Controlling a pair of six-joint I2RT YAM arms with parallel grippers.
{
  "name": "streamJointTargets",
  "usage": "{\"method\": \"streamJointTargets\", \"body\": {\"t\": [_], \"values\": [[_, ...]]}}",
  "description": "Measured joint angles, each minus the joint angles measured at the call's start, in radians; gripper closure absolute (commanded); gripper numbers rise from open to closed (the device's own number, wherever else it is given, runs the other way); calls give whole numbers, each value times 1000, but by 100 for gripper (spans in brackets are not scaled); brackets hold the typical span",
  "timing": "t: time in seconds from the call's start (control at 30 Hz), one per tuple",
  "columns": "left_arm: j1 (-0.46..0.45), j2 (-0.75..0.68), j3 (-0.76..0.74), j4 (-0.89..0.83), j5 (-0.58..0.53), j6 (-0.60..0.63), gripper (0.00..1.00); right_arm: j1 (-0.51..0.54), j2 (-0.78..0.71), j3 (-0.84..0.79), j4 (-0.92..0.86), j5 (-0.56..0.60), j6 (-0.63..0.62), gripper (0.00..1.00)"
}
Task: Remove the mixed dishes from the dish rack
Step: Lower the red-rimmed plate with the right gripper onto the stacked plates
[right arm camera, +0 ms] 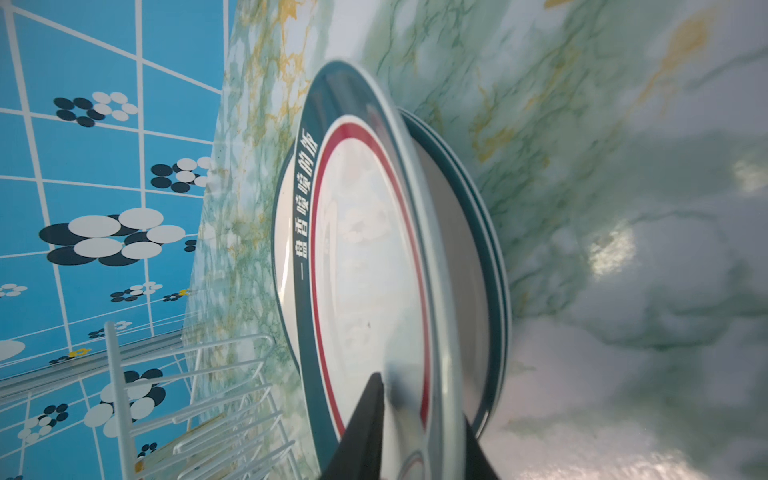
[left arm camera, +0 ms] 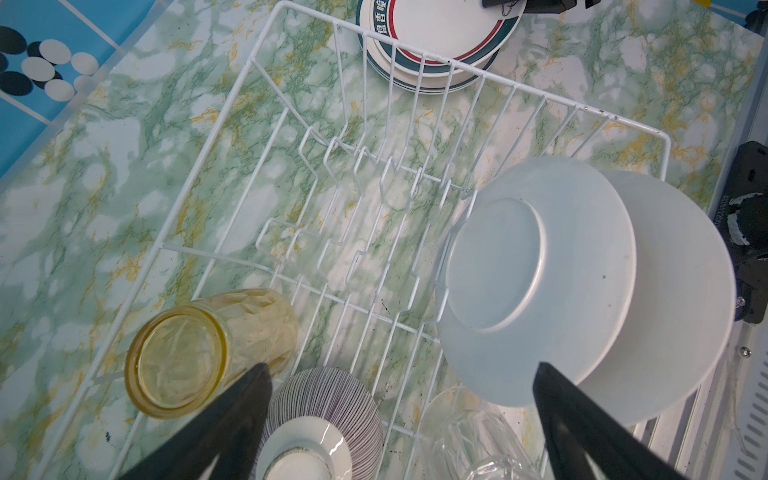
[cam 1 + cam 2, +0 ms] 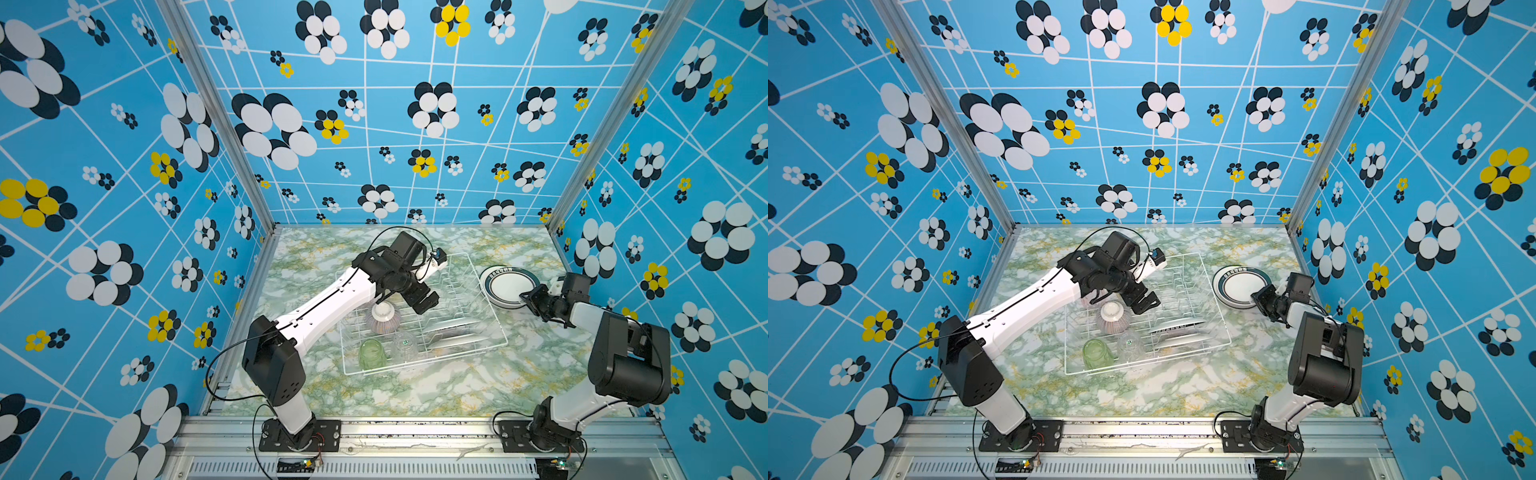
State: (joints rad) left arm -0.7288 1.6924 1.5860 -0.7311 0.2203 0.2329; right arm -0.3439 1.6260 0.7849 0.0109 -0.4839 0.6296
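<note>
Stock, front of the dish rack [image 2: 515,85] to the back of the table [image 3: 415,395].

Green tumbler [image 3: 372,353] and clear tumbler [image 3: 405,345]: side by side in the rack's front corner. Glass, so likely light, slick and breakable; I would take each across its ribbed wall.

Two plates [image 2: 536,282]: leaning on edge in the dividers, plain white backs showing. Probably stiff, glazed and quick to chip — pinch the upper rim.

Striped bowl [image 3: 383,318]: upside down, white foot ring up; that ring looks the surest hold.

Yellow tumbler [image 2: 199,349]: tipped over just beside the bowl.

My left claw [image 2: 401,370]: spread wide, empty, above the bowl.

Stacked plates [image 3: 509,286]: on the table just beyond the rack, with dark green rims, a red ring and lettering. My right claw [image 3: 527,297] straddles the top rim — clamped or loosened, I cannot tell.
</note>
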Motion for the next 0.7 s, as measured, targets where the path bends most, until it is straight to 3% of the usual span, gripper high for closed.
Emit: {"method": "streamJointTargets", "body": {"t": [0.13,0.33,0.7], "values": [[-6,2,0,-4,-13,2,0,0,-10,0,-25,6,-17,72],[-13,8,1,-7,-27,6,1,0,-40,1,-73,27,-50,58],[-20,49,20,-26,-35,23,0,0,-84,47,-223,93,-141,44]]}}
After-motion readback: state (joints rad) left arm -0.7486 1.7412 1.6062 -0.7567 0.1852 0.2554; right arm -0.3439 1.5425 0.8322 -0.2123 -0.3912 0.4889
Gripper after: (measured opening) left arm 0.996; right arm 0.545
